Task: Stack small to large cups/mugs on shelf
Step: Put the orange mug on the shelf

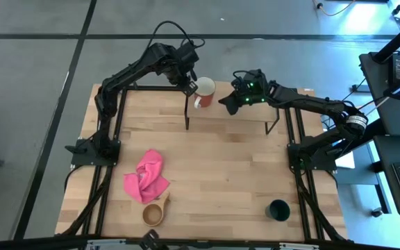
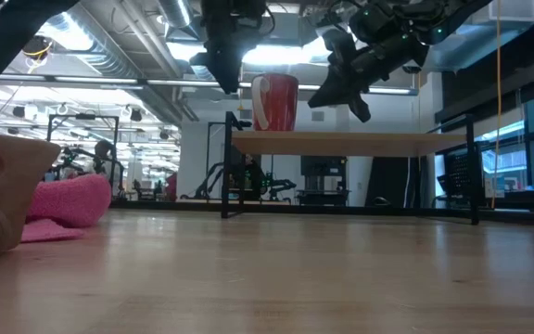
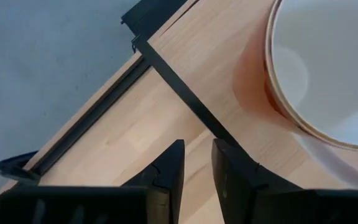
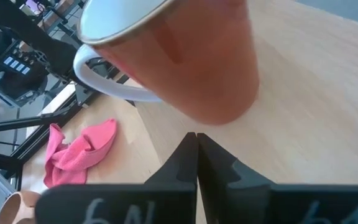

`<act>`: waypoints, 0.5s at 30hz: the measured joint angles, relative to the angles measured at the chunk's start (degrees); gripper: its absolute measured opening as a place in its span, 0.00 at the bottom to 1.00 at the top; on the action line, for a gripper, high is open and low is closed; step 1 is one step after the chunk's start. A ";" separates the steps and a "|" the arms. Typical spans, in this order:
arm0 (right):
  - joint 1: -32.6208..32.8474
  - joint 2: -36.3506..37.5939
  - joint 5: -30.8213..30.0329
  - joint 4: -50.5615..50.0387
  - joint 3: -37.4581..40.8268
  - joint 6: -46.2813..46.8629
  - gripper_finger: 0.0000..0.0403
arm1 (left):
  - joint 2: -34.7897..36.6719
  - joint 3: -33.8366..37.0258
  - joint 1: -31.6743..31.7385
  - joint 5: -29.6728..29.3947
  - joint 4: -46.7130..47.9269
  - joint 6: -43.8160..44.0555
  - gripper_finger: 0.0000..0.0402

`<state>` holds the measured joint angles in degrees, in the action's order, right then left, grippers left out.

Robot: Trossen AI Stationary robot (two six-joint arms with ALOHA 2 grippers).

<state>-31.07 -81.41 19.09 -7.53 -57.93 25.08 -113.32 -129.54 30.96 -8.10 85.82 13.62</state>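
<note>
the red mug (image 1: pixel 205 90) stands upright on the shelf (image 1: pixel 242 114), near its left end, white inside facing up and its white handle pointing toward the table's near side; in the low view it sits squarely on the board with nothing stacked in it. that looks like the one step done so far. the other two cups are not yet on the shelf: the wooden cup (image 1: pixel 154 212) rests on the table near the front edge, touching or just beside the pink cloth (image 1: pixel 146 178), and the green cup (image 1: pixel 278 209) stands well apart from it at the front right. so, judging by how things lie, most of the job is left, namely fetching both cups and nesting or stacking them in order of size with the mug. the left gripper (image 1: pixel 187 85) hovers just beside the mug over the shelf's left end, its fingers (image 3: pixel 166 174) a little apart and holding nothing. the right gripper (image 1: pixel 229 104) hangs over the shelf on the mug's other side, near it but not touching, its fingers (image 4: pixel 185 155) pressed together and empty.
</note>
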 joint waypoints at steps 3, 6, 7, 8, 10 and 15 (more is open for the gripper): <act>0.50 0.00 0.02 0.02 0.00 0.18 0.02 | 0.00 0.07 -0.31 0.00 -0.89 -1.27 0.18; 0.65 0.00 0.00 0.16 0.00 0.18 0.03 | 0.00 0.07 -0.81 0.62 -4.46 -2.22 0.17; 0.63 0.00 0.00 0.35 0.00 0.20 0.02 | 0.00 0.07 -0.93 1.62 -5.55 -2.22 0.17; 0.63 0.00 -0.04 0.56 0.00 0.31 0.02 | 0.00 0.07 -1.03 2.52 -6.35 -2.24 0.17; 0.61 0.00 -0.14 0.98 0.00 0.40 0.02 | 0.00 0.07 -1.03 3.08 -6.77 -2.25 0.16; 0.63 0.02 -0.48 2.42 0.00 1.71 0.02 | 0.00 0.07 -1.01 3.10 -6.80 -2.24 0.17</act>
<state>-30.44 -81.39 18.61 -5.11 -57.93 26.78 -113.32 -129.47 29.95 -4.99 79.02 11.38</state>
